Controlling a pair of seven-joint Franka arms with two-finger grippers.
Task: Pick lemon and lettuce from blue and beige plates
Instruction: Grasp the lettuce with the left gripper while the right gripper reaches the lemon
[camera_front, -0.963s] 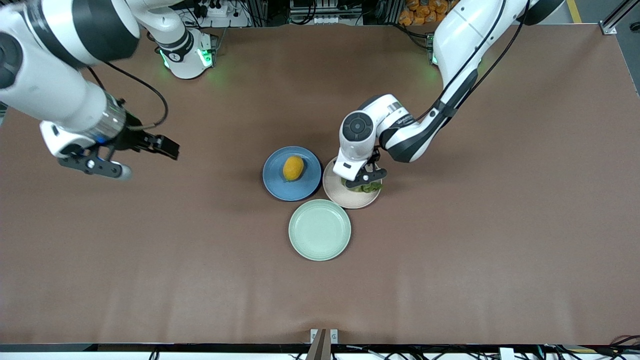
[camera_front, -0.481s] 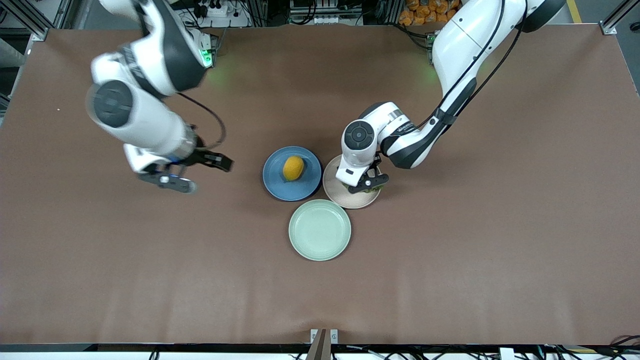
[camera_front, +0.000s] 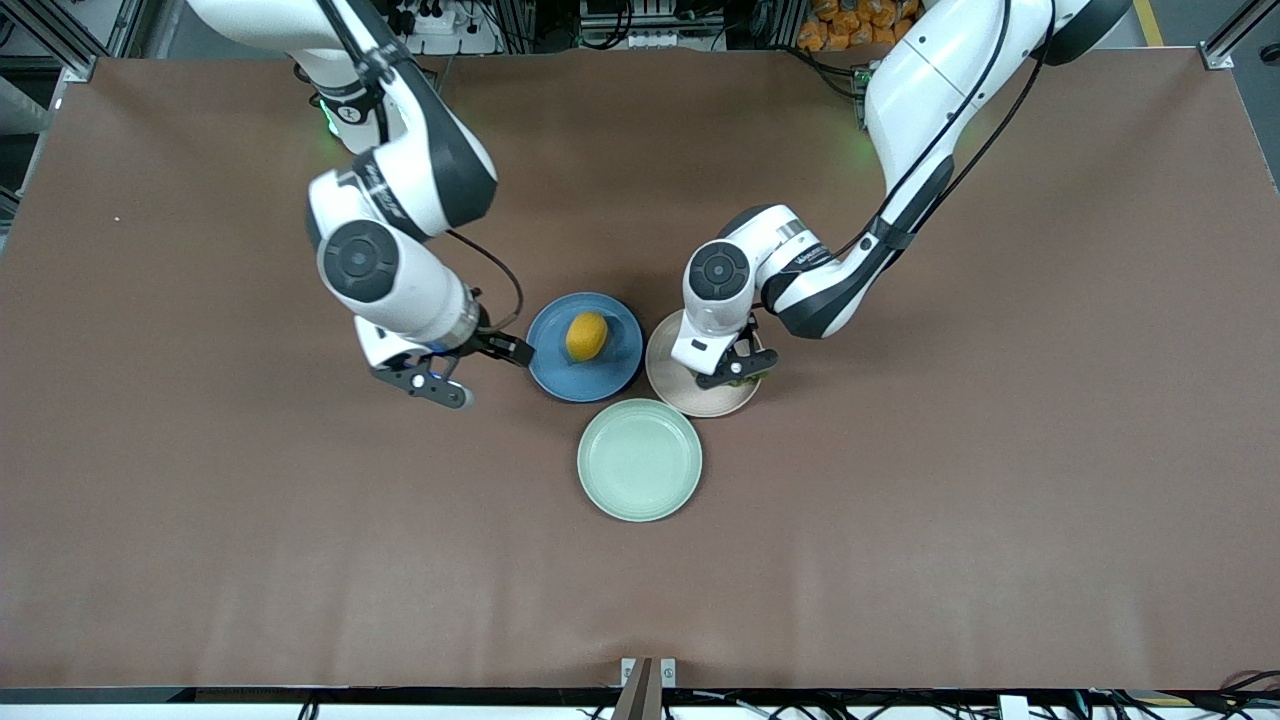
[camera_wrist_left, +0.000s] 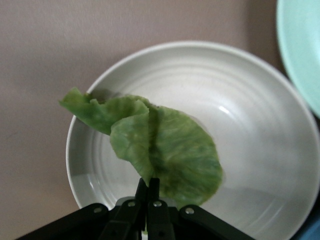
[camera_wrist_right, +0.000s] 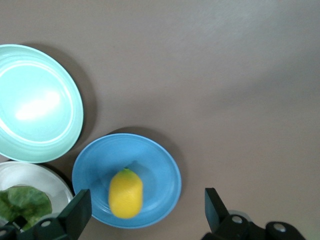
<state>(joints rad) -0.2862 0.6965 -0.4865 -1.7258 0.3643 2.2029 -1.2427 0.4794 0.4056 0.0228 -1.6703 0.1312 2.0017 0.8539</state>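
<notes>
The lemon (camera_front: 587, 336) lies on the blue plate (camera_front: 557, 372). My right gripper (camera_front: 481, 371) is open and empty, just beside that plate's rim toward the right arm's end of the table. In the right wrist view the lemon (camera_wrist_right: 125, 193) and the blue plate (camera_wrist_right: 162, 167) show between its open fingertips (camera_wrist_right: 75, 209). My left gripper (camera_front: 737, 370) is down on the beige plate (camera_front: 680, 396), where it hides most of the lettuce. In the left wrist view it (camera_wrist_left: 148, 183) is shut on the edge of the green lettuce (camera_wrist_left: 172, 147), which is folded over the beige plate (camera_wrist_left: 250, 125).
An empty mint green plate (camera_front: 639, 460) sits nearer to the front camera than the other two plates, almost touching both. It also shows in the right wrist view (camera_wrist_right: 35, 105). The brown table (camera_front: 950, 480) is bare around the plates.
My right arm has swung in from the right arm's end of the table to the blue plate's rim. My left gripper has stayed at the beige plate, settling slightly lower.
</notes>
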